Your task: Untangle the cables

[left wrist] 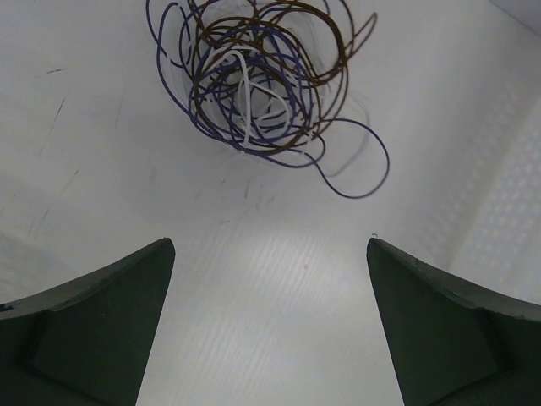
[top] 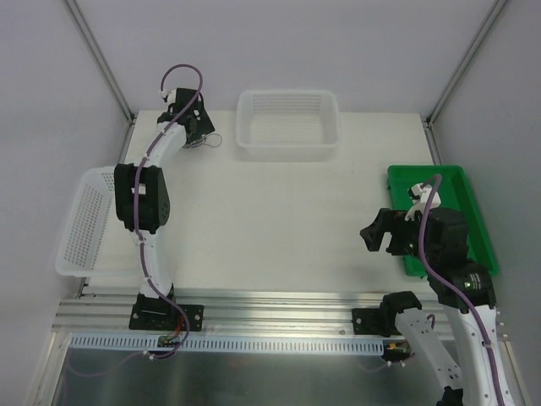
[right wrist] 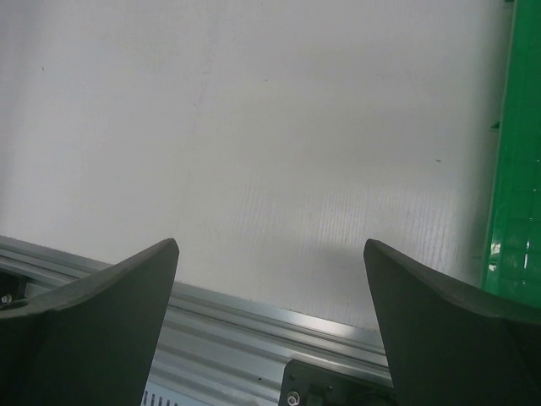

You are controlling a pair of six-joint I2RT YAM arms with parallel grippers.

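I work in a robot lab cell: white surface (top: 279, 220), grey panel walls (top: 51, 85), bolted aluminium rail (top: 279, 309) at the near edge.

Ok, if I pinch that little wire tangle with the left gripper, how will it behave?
Likely floppy: the cables are very thin and lie in loose curls, so lifted strands should sag. Probably light, and the loops overlap, so one pinch may drag the whole clump. A push would probably slide it on the smooth table.

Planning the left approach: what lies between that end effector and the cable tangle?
Only bare table, in the left wrist view, separates the left end effector from the cables.
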